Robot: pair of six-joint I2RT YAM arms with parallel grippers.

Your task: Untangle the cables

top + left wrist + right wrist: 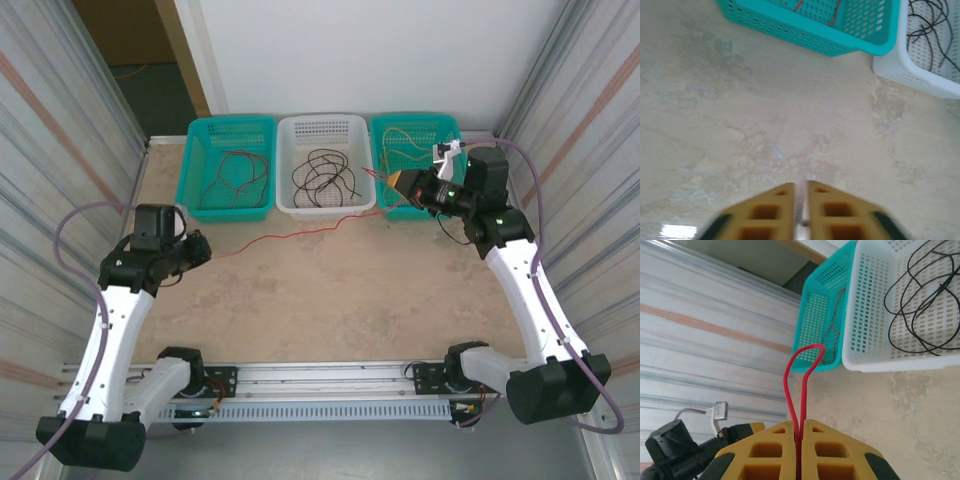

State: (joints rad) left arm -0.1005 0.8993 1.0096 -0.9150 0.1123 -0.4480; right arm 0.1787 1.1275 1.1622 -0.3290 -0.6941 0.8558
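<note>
Now mid-sort: R claw (800, 432) pinches red cable (810, 346) in a loop, L claw (800, 189) near-shut, grip unclear; next prob. needs carrying it to teal basket (232, 122) w/ red ones.

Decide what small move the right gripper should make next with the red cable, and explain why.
Probably swing the right gripper leftward toward the left teal basket: it is shut on a loop of the red cable, which lies strung across the table, and that basket already holds red cables.
</note>
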